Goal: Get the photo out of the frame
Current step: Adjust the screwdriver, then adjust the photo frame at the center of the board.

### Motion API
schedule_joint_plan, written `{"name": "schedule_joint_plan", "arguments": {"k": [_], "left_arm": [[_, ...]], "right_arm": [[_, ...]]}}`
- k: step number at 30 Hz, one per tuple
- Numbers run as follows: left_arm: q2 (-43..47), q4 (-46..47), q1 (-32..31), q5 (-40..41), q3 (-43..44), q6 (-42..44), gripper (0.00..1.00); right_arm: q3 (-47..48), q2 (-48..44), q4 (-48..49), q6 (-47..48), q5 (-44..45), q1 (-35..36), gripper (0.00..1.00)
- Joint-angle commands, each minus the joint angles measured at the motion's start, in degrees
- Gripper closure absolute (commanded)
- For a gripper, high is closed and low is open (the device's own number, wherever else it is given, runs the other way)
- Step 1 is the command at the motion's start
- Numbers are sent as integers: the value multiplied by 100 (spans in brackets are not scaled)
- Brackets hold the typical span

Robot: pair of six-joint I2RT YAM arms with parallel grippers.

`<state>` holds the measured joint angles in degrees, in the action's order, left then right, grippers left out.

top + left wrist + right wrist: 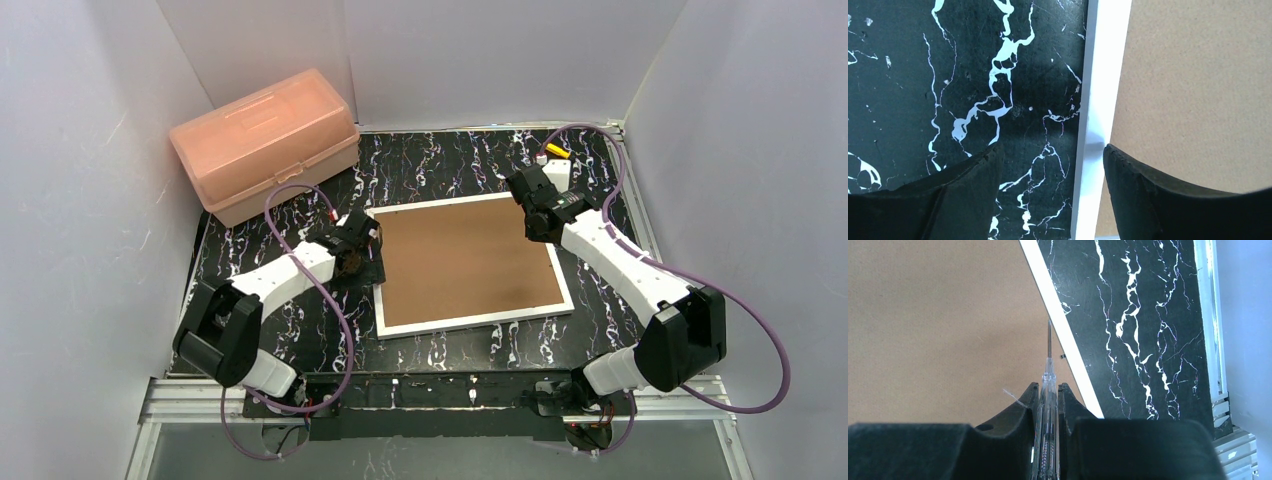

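Note:
The frame (465, 260) lies face down on the black marbled table, its brown fibreboard back up and a narrow white border (1100, 100) around it. The photo is hidden under the backing. My left gripper (1053, 150) stands open astride the frame's left border, one finger over the table and the other over the backing; from above it shows as the left gripper (372, 250). My right gripper (1049, 386) is shut on a clear-handled screwdriver (1049, 372), whose metal tip hangs above the backing near the right border; from above it sits at the frame's far right corner (527, 205).
A pink plastic box (265, 140) stands at the back left, beyond the frame. White walls close in the table on three sides. A metal rail (1212, 315) runs along the table's right edge.

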<state>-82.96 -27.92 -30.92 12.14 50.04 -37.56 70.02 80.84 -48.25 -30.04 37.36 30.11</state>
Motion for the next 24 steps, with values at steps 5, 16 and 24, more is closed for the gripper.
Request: {"name": "schedule_joint_plan", "arguments": {"k": [5,16,24], "left_arm": [[-103,581,76,-242,-252,95,32],[-416,326,86,-33,-111,12,29],[-256,344,422,325,-495,-323,48]], "right_arm": [[18,-167,197,-28,-16,-24,99],[-99,-242,383,69,-333,-26,99],[-146,-266,422,104,-401,-25,99]]}}
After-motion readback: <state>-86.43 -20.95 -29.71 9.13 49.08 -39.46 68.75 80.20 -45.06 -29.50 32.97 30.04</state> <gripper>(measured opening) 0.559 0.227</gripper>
